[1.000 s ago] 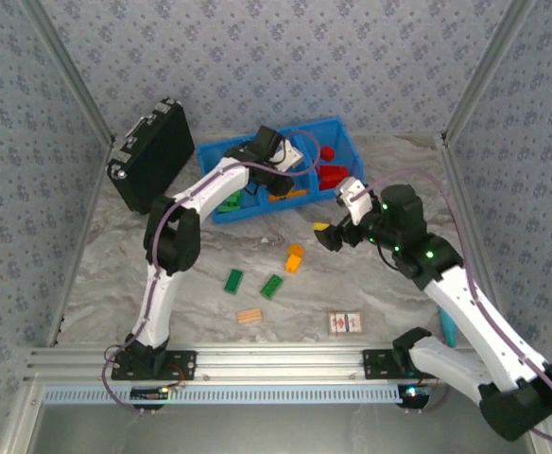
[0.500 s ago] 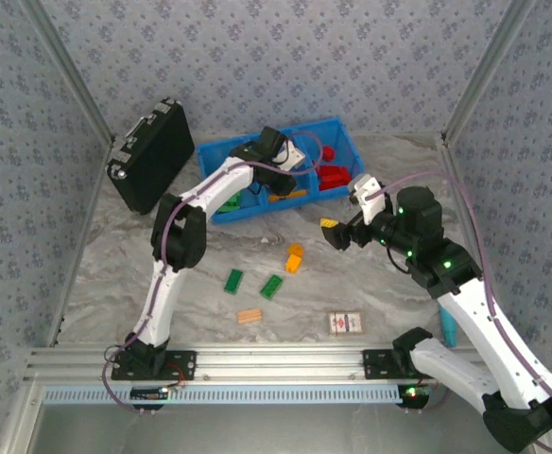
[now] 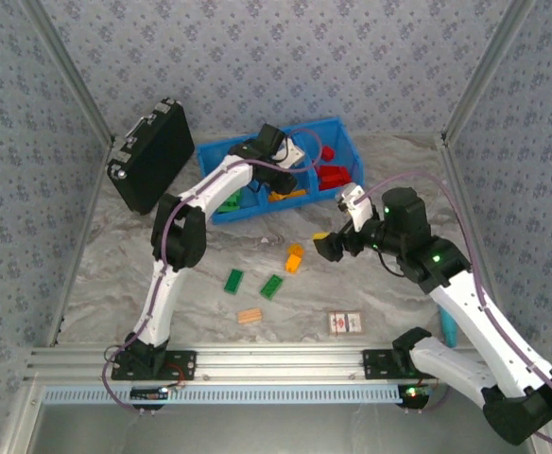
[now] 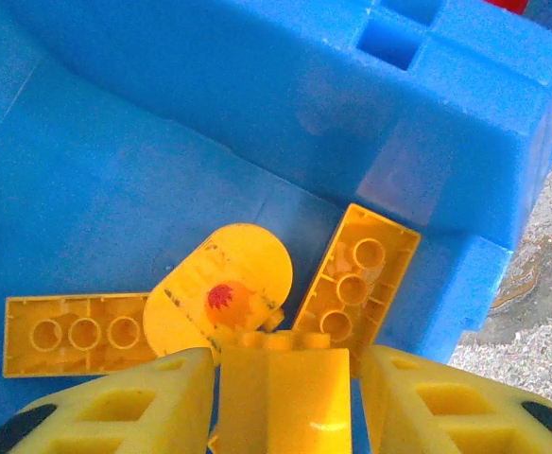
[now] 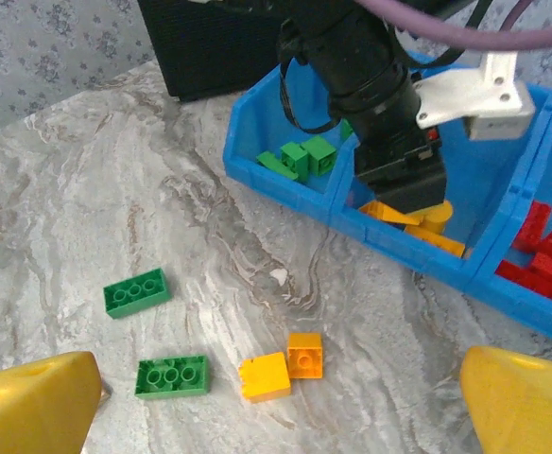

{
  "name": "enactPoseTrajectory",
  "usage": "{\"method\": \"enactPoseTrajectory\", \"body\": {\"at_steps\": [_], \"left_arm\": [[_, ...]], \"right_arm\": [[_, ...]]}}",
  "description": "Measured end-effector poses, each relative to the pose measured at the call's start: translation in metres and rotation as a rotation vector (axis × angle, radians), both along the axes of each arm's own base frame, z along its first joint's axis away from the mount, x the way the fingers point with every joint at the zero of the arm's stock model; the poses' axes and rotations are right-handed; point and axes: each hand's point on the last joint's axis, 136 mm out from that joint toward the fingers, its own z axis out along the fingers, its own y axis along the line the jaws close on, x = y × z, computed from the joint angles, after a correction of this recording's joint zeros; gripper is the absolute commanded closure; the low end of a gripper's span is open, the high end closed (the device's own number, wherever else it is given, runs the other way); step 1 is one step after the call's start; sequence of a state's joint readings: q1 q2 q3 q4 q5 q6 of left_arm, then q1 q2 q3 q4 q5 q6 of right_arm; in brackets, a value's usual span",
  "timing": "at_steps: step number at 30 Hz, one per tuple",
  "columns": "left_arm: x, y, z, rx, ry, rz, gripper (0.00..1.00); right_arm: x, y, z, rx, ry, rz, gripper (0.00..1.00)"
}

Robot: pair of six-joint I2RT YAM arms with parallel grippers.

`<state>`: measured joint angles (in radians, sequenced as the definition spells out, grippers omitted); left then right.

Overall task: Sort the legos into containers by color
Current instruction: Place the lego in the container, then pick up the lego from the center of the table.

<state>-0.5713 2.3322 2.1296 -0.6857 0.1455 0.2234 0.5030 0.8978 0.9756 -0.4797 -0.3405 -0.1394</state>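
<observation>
Left hand [image 4: 281, 402] partly open, arm extended; right hand [image 5: 276, 397] fingers spread.

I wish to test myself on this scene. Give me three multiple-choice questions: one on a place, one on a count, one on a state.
1. Where is the left tool?
A. above the black case
B. beside the card
C. at the middle bin

2. How many green bricks lie loose on the table?
A. one
B. two
C. four

3. How is the right tool?
A. open
B. shut on a red brick
C. shut on the card

Key:
1 C: the left tool reaches into the middle bin.
2 B: two green bricks lie on the table.
3 A: the right tool has its fingers wide apart.
</observation>
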Motion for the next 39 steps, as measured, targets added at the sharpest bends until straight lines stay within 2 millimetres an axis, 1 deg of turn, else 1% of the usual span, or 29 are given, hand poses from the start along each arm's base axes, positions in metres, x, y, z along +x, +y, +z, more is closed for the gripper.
{"method": "enactPoseTrajectory", "body": {"at_steps": [2, 7, 9, 10, 11, 13, 14, 15, 17, 18, 19, 21, 23, 24, 26, 28, 30, 35, 37, 39], "left_arm": [[0.0, 0.0, 0.0, 0.0, 0.0, 0.0, 0.56], [-0.001, 0.001, -0.001, 0.004, 0.007, 0.0, 0.56], [-0.002, 0.001, -0.001, 0.005, 0.008, 0.0, 0.56], [-0.002, 0.001, -0.001, 0.005, 0.008, 0.0, 0.56], [-0.003, 0.002, 0.001, 0.004, 0.007, 0.001, 0.56], [-0.009, 0.006, 0.007, 0.006, 0.008, 0.001, 0.55], [-0.014, 0.009, 0.014, 0.006, 0.007, 0.001, 0.55], [-0.019, 0.013, 0.023, 0.003, 0.0, 0.003, 0.55], [-0.029, 0.021, 0.048, -0.012, -0.028, 0.006, 0.55], [-0.034, 0.025, 0.067, -0.025, -0.056, 0.009, 0.54], [-0.037, 0.028, 0.084, -0.04, -0.086, 0.012, 0.54], [-0.047, 0.037, 0.123, -0.074, -0.158, 0.022, 0.54], [-0.057, 0.046, 0.155, -0.112, -0.218, 0.033, 0.53], [-0.064, 0.051, 0.168, -0.131, -0.245, 0.041, 0.51], [-0.079, 0.064, 0.18, -0.153, -0.269, 0.06, 0.48], [-0.093, 0.079, 0.178, -0.161, -0.266, 0.081, 0.47], [-0.103, 0.097, 0.166, -0.154, -0.241, 0.117, 0.45], [-0.118, 0.147, 0.134, -0.126, -0.176, 0.228, 0.42], [-0.127, 0.165, 0.128, -0.125, -0.167, 0.267, 0.42], [-0.14, 0.182, 0.126, -0.136, -0.166, 0.303, 0.41]], "right_arm": [[-0.001, -0.001, -0.002, 0.005, 0.006, -0.006, 0.01], [-0.001, -0.003, 0.002, 0.021, -0.006, -0.021, 0.01], [0.001, -0.003, -0.005, 0.036, -0.004, -0.038, 0.01], [0.001, -0.004, -0.011, 0.046, 0.006, -0.049, 0.01], [0.001, -0.005, -0.023, 0.055, 0.029, -0.064, 0.02], [0.001, -0.01, -0.052, 0.067, 0.102, -0.106, 0.05], [0.0, -0.012, -0.068, 0.068, 0.15, -0.134, 0.07], [0.001, -0.015, -0.081, 0.07, 0.193, -0.167, 0.08], [0.001, -0.018, -0.096, 0.084, 0.249, -0.226, 0.09], [0.003, -0.019, -0.099, 0.097, 0.267, -0.257, 0.1], [0.004, -0.02, -0.1, 0.111, 0.278, -0.284, 0.1], [0.009, -0.021, -0.101, 0.144, 0.303, -0.353, 0.11], [0.013, -0.022, -0.106, 0.169, 0.339, -0.42, 0.12], [0.015, -0.022, -0.11, 0.179, 0.364, -0.459, 0.12], [0.017, -0.021, -0.12, 0.2, 0.42, -0.525, 0.13], [0.018, -0.016, -0.133, 0.213, 0.477, -0.573, 0.13], [0.018, -0.007, -0.149, 0.219, 0.547, -0.613, 0.14], [0.016, 0.019, -0.19, 0.18, 0.694, -0.672, 0.16], [0.02, 0.028, -0.2, 0.162, 0.732, -0.691, 0.16], [0.027, 0.039, -0.202, 0.153, 0.754, -0.703, 0.16]]}}
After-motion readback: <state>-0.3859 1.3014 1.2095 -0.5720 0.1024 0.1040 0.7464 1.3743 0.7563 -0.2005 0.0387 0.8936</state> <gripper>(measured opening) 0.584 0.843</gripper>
